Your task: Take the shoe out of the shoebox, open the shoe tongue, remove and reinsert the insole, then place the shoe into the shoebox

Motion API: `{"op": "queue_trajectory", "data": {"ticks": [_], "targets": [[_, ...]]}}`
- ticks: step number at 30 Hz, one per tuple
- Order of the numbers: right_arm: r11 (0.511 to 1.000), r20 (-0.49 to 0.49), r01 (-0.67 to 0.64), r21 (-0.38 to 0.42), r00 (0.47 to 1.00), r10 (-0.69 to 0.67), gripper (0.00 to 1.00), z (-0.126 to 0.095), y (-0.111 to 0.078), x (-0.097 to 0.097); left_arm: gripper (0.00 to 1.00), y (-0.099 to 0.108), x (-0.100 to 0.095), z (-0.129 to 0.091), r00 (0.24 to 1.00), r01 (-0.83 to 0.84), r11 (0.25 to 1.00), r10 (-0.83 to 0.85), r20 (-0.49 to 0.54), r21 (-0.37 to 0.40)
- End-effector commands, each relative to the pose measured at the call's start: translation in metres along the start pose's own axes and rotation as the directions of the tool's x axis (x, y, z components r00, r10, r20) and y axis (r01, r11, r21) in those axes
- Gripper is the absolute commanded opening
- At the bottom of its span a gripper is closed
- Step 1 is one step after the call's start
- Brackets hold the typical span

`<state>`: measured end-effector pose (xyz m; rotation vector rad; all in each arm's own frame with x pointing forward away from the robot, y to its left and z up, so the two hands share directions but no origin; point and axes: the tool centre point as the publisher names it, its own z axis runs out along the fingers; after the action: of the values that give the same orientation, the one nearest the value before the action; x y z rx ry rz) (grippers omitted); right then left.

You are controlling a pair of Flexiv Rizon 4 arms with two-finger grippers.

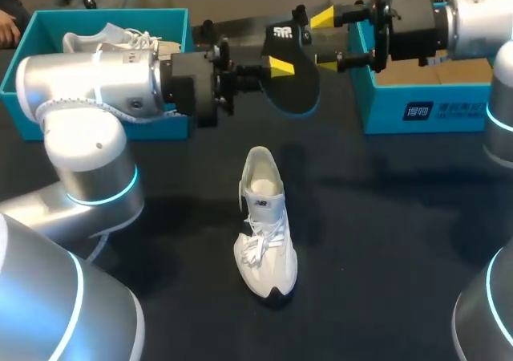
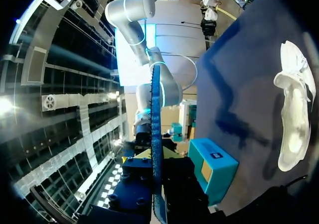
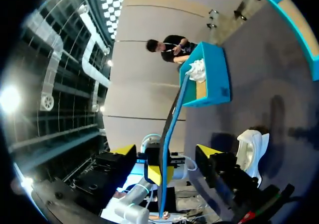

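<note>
The dark worktop (image 1: 385,241) carries two teal boxes at its far side. The left shoebox (image 1: 104,12) holds a second white shoe (image 1: 112,36), and the right shoebox (image 1: 417,108) shows only a cardboard lining.

The white shoe (image 1: 264,225) lies well apart from both boxes in the middle of the worktop. It sits upright on its sole with its mouth open, probably so the insole can go back in from above.

The dark insole (image 1: 292,80) hangs in the air between the boxes, edge-on in both wrist views. The left pincer (image 1: 276,66) is clamped on it. The right pincer (image 1: 324,40) is spread wide with the insole between its fingers, neither touching it. This looks like a handover or a regrip before reinsertion.
</note>
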<state>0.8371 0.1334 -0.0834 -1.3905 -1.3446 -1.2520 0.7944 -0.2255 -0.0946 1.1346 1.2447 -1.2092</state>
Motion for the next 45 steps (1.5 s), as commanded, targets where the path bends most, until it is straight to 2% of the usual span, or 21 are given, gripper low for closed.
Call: {"op": "queue_trajectory", "data": {"ticks": [1, 9, 18, 28, 30, 41, 43, 45], "targets": [[0.999, -0.030, 0.042, -0.030, 0.999, -0.042, 1.00, -0.012, -0.016, -0.003, 0.00, -0.001, -0.002, -0.016, 1.000, 0.003, 1.000, -0.003, 0.003, 0.001], [0.984, -0.037, 0.179, 0.012, 0.983, -0.178, 1.00, -0.023, -0.026, 0.000, 0.00, 0.001, -0.013, -0.029, 1.000, 0.014, 1.000, -0.014, 0.023, 0.012], [0.989, -0.081, 0.145, 0.023, 0.986, -0.143, 1.00, -0.036, -0.042, -0.006, 0.00, -0.002, -0.008, -0.038, 0.997, -0.072, 0.996, 0.072, -0.004, 0.046], [0.985, -0.087, 0.168, 0.051, 0.983, -0.163, 1.00, -0.047, -0.041, -0.006, 0.00, -0.008, -0.006, -0.033, 0.989, -0.151, 0.986, 0.151, 0.005, 0.070], [0.985, -0.071, 0.168, 0.043, 0.984, -0.165, 1.00, -0.047, -0.040, -0.006, 0.00, -0.010, -0.007, -0.031, 0.984, -0.176, 0.983, 0.175, 0.021, 0.054], [0.985, -0.071, 0.168, 0.043, 0.984, -0.165, 1.00, -0.047, -0.040, -0.006, 0.00, -0.010, -0.007, -0.031, 0.984, -0.176, 0.983, 0.175, 0.021, 0.054], [0.985, -0.071, 0.168, 0.043, 0.984, -0.165, 1.00, -0.047, -0.040, -0.006, 0.00, -0.007, -0.012, -0.031, 0.994, 0.054, 0.995, -0.045, -0.103, 0.084], [0.985, -0.071, 0.168, 0.043, 0.984, -0.165, 1.00, -0.047, -0.040, -0.006, 0.00, -0.010, -0.014, -0.032, 0.969, 0.168, 0.980, -0.145, -0.201, 0.102]]}}
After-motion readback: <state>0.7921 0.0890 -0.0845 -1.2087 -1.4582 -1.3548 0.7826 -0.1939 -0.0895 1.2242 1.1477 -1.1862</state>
